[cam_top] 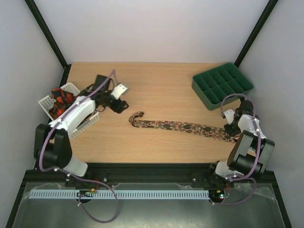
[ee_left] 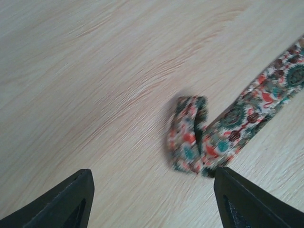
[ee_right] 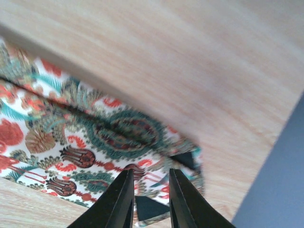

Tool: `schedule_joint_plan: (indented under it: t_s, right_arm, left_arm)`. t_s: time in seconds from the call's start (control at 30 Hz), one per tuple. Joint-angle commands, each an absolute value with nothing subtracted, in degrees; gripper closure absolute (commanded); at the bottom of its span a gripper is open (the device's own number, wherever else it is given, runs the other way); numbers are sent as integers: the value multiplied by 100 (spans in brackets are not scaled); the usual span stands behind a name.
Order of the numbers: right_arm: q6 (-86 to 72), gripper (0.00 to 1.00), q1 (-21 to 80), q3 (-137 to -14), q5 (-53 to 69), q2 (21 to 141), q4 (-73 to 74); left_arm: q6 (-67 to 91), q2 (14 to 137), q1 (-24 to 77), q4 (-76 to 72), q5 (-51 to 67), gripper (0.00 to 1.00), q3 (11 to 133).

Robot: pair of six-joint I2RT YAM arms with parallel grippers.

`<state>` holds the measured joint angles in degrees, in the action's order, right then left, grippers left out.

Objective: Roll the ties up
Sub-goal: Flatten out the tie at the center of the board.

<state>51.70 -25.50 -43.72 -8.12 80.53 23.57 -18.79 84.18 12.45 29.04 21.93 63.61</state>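
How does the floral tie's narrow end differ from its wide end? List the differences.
The narrow end is curled into a small loose roll; the wide end lies flat. The narrow end lies free ahead of the open left hand; the wide end lies beneath the right hand's slightly open fingers. Both carry one floral print.

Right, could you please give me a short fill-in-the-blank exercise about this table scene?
1. The left hand is ___, with nothing between its fingers.
2. The long floral-print fabric tie lies stretched across the wooden ___.
3. The red and black ties sit in the white plastic ___.
4. The green plastic compartment tray stands at the far ___ corner.
Missing words: open; table; basket; right.
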Motion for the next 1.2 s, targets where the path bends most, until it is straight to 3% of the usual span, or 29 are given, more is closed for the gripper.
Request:
schedule_joint_plan:
  t_s: [0.0,0.2,0.57,0.87,1.03,1.17]
  right_arm:
    - [4961,76,-2566,-5124,-173,7950,3389]
    - [4403,74,-2426,-5397,735,7773,4155]
    - [3723,74,-2013,-4604,286,8358,3341]
    - [4098,78,-2626,-4525,-185,9041,2909]
    - [4377,78,-2819,-4626,-235,9022,2904]
    - [4648,77,-2925,-4883,-221,9012,3014]
  left_arm:
    - [-2640,9281,2275,3478,1266,27,7167]
    - [-2711,10407,3460,3656,135,22,7801]
    - [-2611,11401,3702,3576,-1291,23,8155]
    - [-2660,10187,2521,3780,-1762,26,7107]
    - [-2929,9115,1920,3874,-1229,25,6227]
    - [-3100,8525,1732,3999,-46,22,6170]
